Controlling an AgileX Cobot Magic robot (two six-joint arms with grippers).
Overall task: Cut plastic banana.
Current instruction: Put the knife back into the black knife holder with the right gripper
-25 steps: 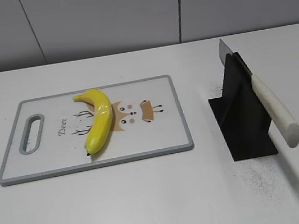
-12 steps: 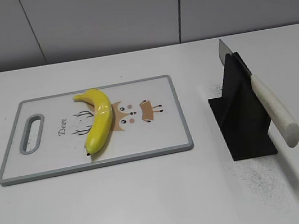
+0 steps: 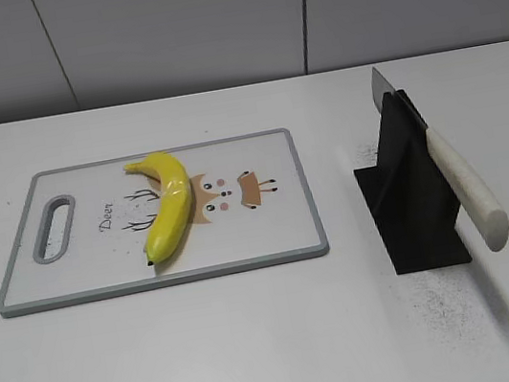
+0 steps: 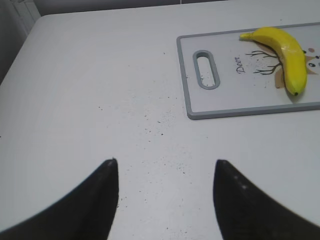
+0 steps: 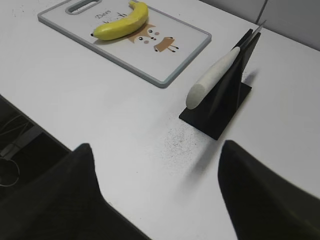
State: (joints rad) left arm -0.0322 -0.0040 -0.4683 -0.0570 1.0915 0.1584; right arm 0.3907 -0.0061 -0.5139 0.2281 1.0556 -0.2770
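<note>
**Plastic banana on the cutting board, knife in its stand, both claws wide and empty**

Plastic banana (image 3: 166,206) lies on its side on the cutting board (image 3: 281,235), across the left half of the printed deer picture, its stem toward the far edge and its dark tip toward the near edge. It is whole and bright yellow, with a glossy streak along its back. The cutting board is white with a grey rim and a slotted handle hole (image 3: 54,227) at its left end, and it lies flat on the white counter (image 3: 260,345).

Well to the right of the board stands a black knife stand (image 3: 416,199). A knife rests in it at a slant: the steel blade (image 3: 381,86) sticks up past the top of the stand toward the back, and the white handle (image 3: 469,186) slopes down toward the front, its butt hanging free over the counter. Fine dark specks dust the counter around the stand's base.

The left claw (image 4: 165,197) hangs above bare counter to the left of the board, its two dark fingers spread far apart with nothing between them. The right claw (image 5: 157,192) hangs over the near edge of the counter in front of the stand, likewise spread wide and holding nothing. Neither claw touches the banana, the board or the knife.
</note>
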